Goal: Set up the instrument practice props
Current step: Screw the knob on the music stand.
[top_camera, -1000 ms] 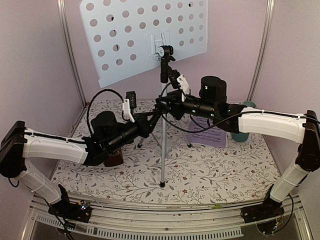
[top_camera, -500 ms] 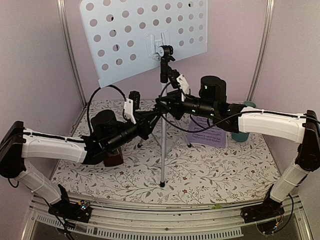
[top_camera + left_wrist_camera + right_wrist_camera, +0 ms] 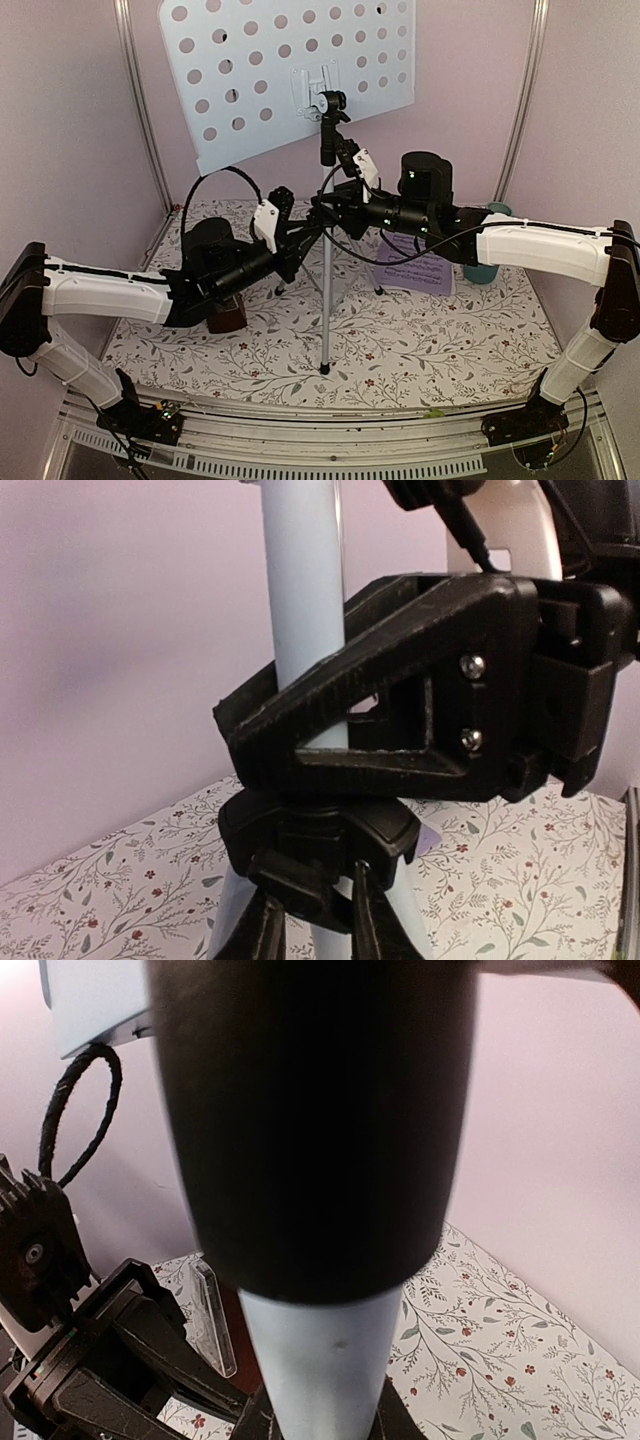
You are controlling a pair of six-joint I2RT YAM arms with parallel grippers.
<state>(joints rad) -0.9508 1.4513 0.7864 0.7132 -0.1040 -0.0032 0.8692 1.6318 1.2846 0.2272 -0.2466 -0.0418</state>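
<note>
The stand was upright in the middle of the bench, legs spread, its tray up high and tilted before the back wall. My right jaws were clamped on the pole just above the collar. My left jaws sat lower, pinched on that collar's tightening knob and turning it as far as I could judge, since only their tips showed at the bottom edge of the left wrist view. I judged the stand part nearly done, needing at most a last trim of height or tilt before I let go.

The rest was not yet done. The pages lay flat on the bench to the right of the stand, with none on the tray. The metronome stood on the bench at the left, half hidden under my left arm. I could not tell whether that was its final spot.

A cup stood just beyond the pages, behind my right arm, which reached across over both. To lift the pages I would have to free one pair of jaws and clear the stand's legs and the looping cable.
</note>
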